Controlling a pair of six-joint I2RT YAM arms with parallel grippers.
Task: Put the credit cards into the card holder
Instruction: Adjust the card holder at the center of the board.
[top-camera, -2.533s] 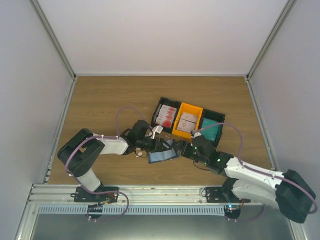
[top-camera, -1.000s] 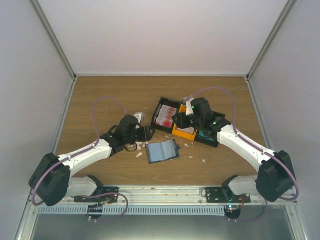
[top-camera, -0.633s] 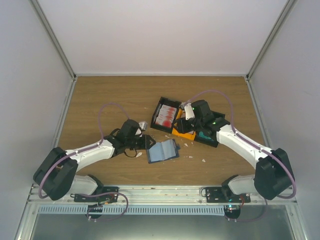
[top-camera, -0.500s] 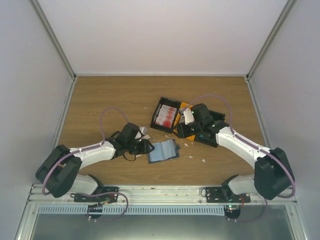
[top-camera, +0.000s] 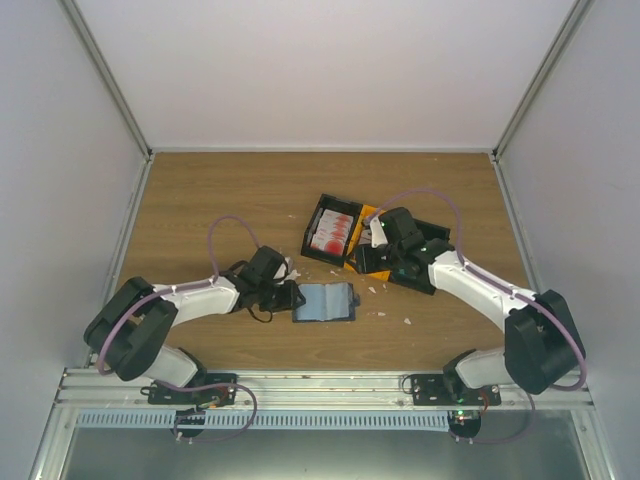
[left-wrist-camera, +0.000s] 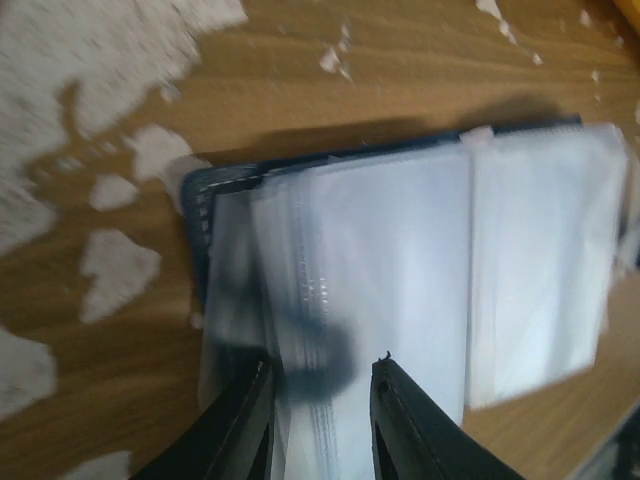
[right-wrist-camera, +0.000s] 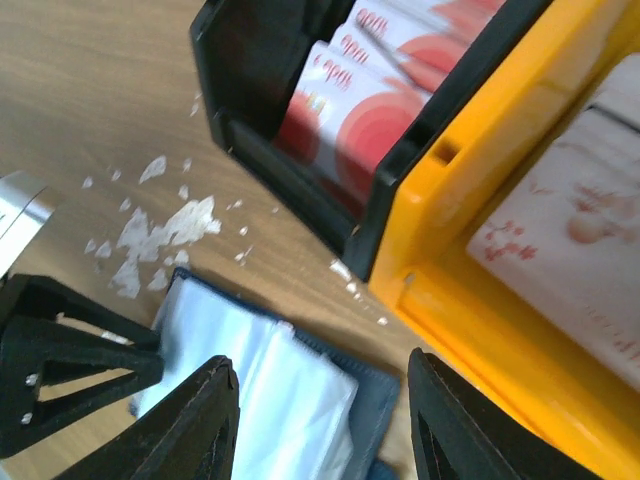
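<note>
1. The card holder (left-wrist-camera: 400, 250) lies open on the table (left-wrist-camera: 420, 60), clear sleeves up; the left wrist view is blurred and cuts off its near end
2. The left gripper (left-wrist-camera: 322, 372) straddles the sleeves' edge, one finger on each side; whether it pinches them or only brackets them cannot be told
3. The right gripper (right-wrist-camera: 320, 365) hangs with jaws half open and nothing between them, above the holder's corner beside the trays
4. Red-and-white credit cards (right-wrist-camera: 340, 125) stand in the black tray (right-wrist-camera: 262, 150), lower parts hidden by its wall
5. Pale cards (right-wrist-camera: 570, 230) lie in the orange tray (right-wrist-camera: 470, 330), cut off by the frame
6. From above, the right arm hides most of the orange tray
7. White scraps (left-wrist-camera: 115, 275) dot the wood beside the holder
</note>
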